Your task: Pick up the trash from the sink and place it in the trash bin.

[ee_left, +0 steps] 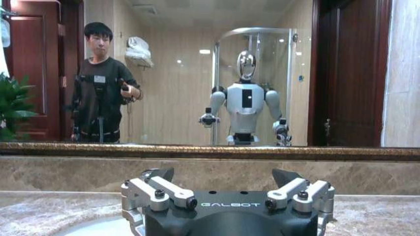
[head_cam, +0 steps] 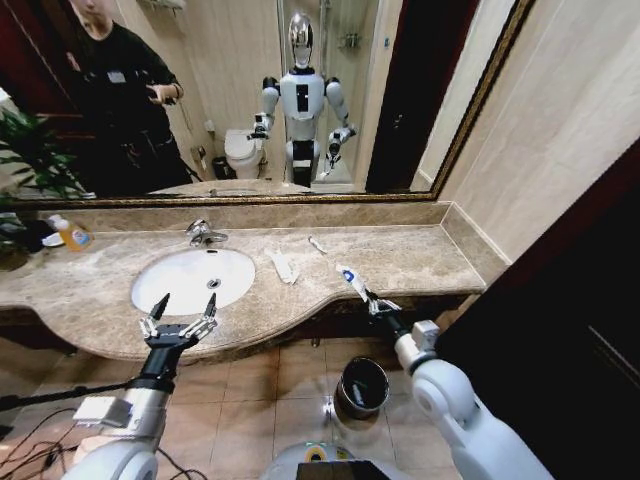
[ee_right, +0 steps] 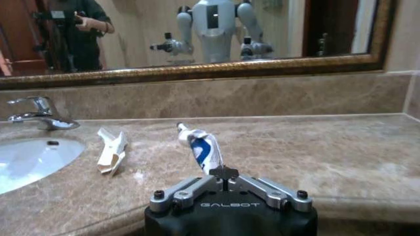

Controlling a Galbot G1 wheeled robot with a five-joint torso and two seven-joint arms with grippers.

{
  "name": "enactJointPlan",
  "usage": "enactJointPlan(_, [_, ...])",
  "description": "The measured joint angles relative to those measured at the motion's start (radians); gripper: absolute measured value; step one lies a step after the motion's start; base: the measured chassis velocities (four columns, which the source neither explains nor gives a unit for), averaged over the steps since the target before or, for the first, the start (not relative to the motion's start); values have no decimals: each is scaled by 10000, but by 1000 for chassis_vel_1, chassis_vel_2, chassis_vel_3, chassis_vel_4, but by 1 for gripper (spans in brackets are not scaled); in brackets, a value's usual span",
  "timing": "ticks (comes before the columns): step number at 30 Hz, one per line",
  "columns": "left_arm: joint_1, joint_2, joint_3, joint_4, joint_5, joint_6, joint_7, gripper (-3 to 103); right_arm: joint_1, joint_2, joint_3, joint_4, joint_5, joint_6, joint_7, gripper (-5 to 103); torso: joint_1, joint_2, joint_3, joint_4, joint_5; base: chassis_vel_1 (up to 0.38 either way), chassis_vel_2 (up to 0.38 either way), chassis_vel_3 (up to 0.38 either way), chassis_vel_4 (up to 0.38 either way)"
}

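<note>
One piece of trash is in hand: right pincer (ee_right: 225,173) is clamped on the tail end of a white-and-blue tube (ee_right: 201,147), which sticks up tilted over the worktop's (head_cam: 420,255) front edge. Holding it by the end leaves the rest free to drop, I'd judge. Trash bin (head_cam: 362,386) sits on the floor below, near that arm. Left pincer (head_cam: 179,318) hovers spread wide and empty at the sink's (head_cam: 190,278) near rim. Left on the worktop: flat cream sachet (head_cam: 283,265) beside the basin, thin white stick (head_cam: 317,244) behind it. Orange-yellow bottle (head_cam: 72,235) far left, well clear. Nothing blocks the way down to the bin.
</note>
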Motion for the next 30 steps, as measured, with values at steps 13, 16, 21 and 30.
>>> enactJointPlan(13, [0,0,0,0,0,0,0,100,-1975,971,-74,-438,-1426,834,-199,0,1,0,0,-1,-2,0,0,0,0])
enactJointPlan(16, [0,0,0,0,0,0,0,100,-1926,1340,-127,-1353,-1562,1012,-162,0,1,0,0,-1,-2,0,0,0,0])
enactJointPlan(21, [0,0,0,0,-1,0,0,100,-1641,1812,-259,-2723,-1531,1210,-165,0,1,0,1,-1,-2,0,0,0,0])
enactJointPlan(30, [0,0,0,0,0,0,0,100,-534,2033,-377,-5658,-1375,2004,-105,0,2,0,2,0,-2,0,0,0,0])
